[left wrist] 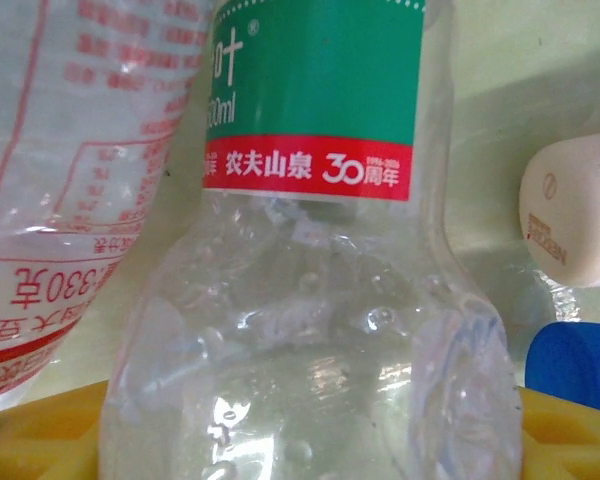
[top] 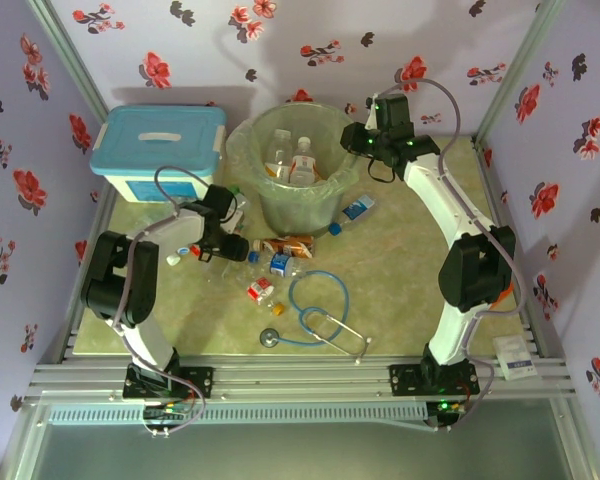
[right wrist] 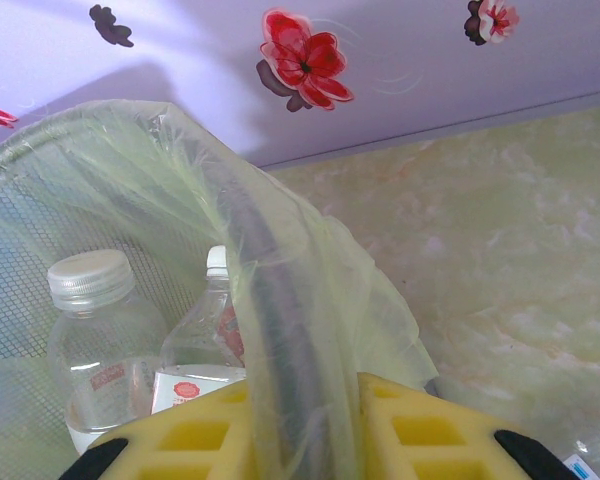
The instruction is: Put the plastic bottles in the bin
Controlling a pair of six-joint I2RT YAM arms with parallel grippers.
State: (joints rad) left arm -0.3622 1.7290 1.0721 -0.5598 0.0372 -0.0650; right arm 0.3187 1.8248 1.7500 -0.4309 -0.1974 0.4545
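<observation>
My left gripper [top: 220, 237] is low over the cluster of plastic bottles left of the bin. Its yellow pads [left wrist: 40, 435] are closing on both sides of a clear bottle [left wrist: 310, 330] with a green and red label. A red-printed bottle [left wrist: 60, 200] lies just left of it, with a white cap [left wrist: 575, 210] and a blue cap [left wrist: 575, 365] to the right. More bottles [top: 261, 290] lie loose on the table. The grey-green bin [top: 290, 205] holds several bottles [top: 302, 160]. My right gripper [right wrist: 305, 430] is shut on the bin's rim [right wrist: 270, 290] and its liner, on the right side [top: 358, 140].
A white box with a light-blue lid [top: 160, 150] stands at the back left, close to the bin. A blue-tubed stethoscope [top: 315, 315] lies on the table in front of the bottles. Floral walls enclose three sides.
</observation>
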